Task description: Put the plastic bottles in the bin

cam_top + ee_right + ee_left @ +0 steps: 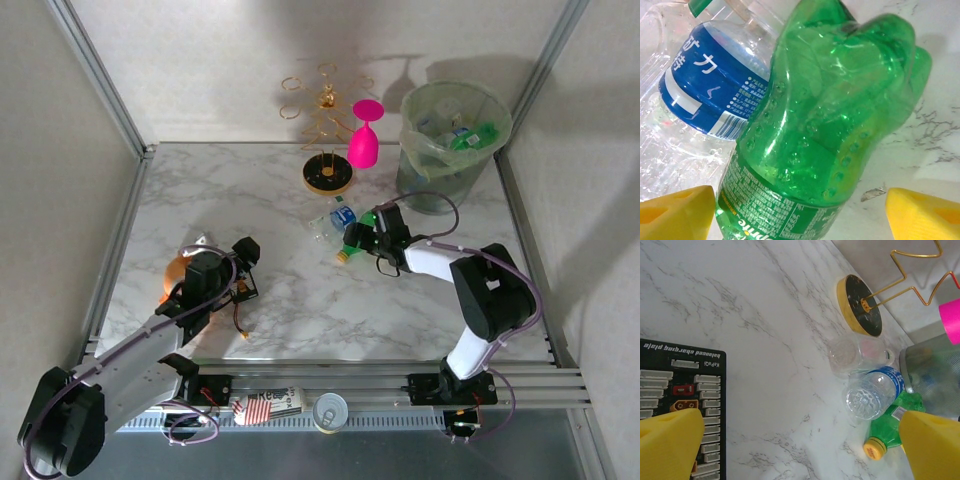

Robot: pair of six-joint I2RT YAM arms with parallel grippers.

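A green bottle with a yellow cap lies on the marble table beside a clear blue-labelled bottle. My right gripper is open astride the green bottle; its yellow fingers flank the bottle's labelled end, the right one apart from it. The blue-labelled bottle presses against the green one. My left gripper is open and holds nothing, hovering by a black charging board. The grey-green bin at the back right holds several bottles.
A pink wine glass hangs on a gold rack with a round black base, just left of the bin. An orange object lies by the left arm. A metal can and a red-and-white item rest on the front rail.
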